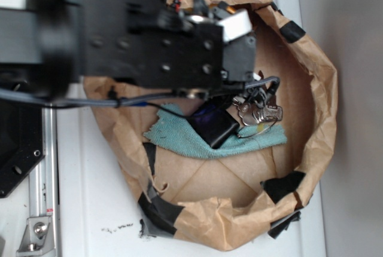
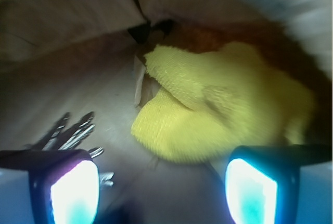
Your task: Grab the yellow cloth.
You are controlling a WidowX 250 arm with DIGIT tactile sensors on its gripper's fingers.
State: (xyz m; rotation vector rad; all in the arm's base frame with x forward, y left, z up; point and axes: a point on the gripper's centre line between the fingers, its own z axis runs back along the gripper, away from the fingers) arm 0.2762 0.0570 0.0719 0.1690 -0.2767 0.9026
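The yellow cloth [image 2: 223,114] lies crumpled on the brown paper floor, just ahead of my gripper [image 2: 164,182] and a little to the right. The two fingers [image 2: 75,193] stand wide apart with nothing between them; the cloth's near edge lies just beyond the gap. In the exterior view the arm reaches down into the paper container, the dark gripper [image 1: 213,124] sits over the teal cloth [image 1: 179,138], and the yellow cloth is hidden under the arm.
A brown paper container with a rolled, black-taped rim [image 1: 320,119] encloses everything; its wall [image 2: 62,21] rises close behind the cloth. A bunch of metal keys [image 2: 67,130] lies left of the gripper, and it also shows in the exterior view [image 1: 258,112].
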